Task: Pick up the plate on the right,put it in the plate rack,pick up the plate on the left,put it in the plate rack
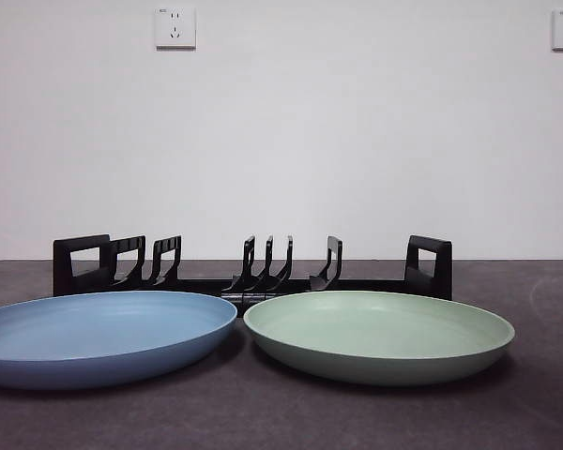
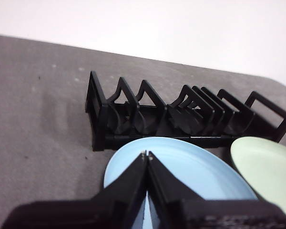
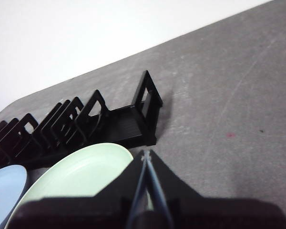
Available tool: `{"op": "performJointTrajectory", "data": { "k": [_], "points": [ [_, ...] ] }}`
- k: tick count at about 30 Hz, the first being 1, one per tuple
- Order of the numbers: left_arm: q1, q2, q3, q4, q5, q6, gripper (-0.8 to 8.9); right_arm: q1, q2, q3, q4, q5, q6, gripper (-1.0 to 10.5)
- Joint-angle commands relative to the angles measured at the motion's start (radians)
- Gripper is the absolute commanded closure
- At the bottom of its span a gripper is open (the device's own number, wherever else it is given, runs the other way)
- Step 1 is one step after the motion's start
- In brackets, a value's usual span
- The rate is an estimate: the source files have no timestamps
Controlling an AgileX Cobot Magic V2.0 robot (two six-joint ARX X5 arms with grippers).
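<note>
A pale green plate (image 1: 380,333) lies flat on the table at the right, and a light blue plate (image 1: 98,333) lies flat at the left. Behind both stands the long black plate rack (image 1: 253,272), with nothing between its prongs. In the left wrist view my left gripper (image 2: 147,154) hovers shut above the blue plate (image 2: 190,167), with the rack (image 2: 181,117) beyond it. In the right wrist view my right gripper (image 3: 145,155) hangs shut over the edge of the green plate (image 3: 81,176), near the rack's end handle (image 3: 148,107). Neither gripper shows in the front view.
The dark grey table (image 1: 544,309) stretches beyond both plates. A white wall with two power sockets (image 1: 174,27) rises behind the rack.
</note>
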Motion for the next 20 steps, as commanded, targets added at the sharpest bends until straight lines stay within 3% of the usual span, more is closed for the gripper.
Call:
{"op": "performJointTrajectory", "data": {
  "k": [1, 6, 12, 20],
  "points": [
    [0.003, 0.014, 0.024, 0.006, -0.006, -0.099, 8.21, -0.002, 0.043, 0.043, 0.013, 0.015, 0.041, 9.6],
    [0.003, 0.107, 0.102, 0.0, -0.019, -0.108, 8.21, -0.002, 0.212, 0.133, 0.013, 0.033, 0.04, 9.6],
    [0.002, 0.272, 0.222, 0.005, -0.013, -0.051, 8.21, -0.002, 0.48, 0.273, 0.011, 0.023, 0.002, 9.6],
    [0.002, 0.542, 0.394, -0.009, 0.04, -0.001, 8.21, -0.002, 0.844, 0.463, -0.008, -0.134, -0.066, 9.6]
  ]
}}
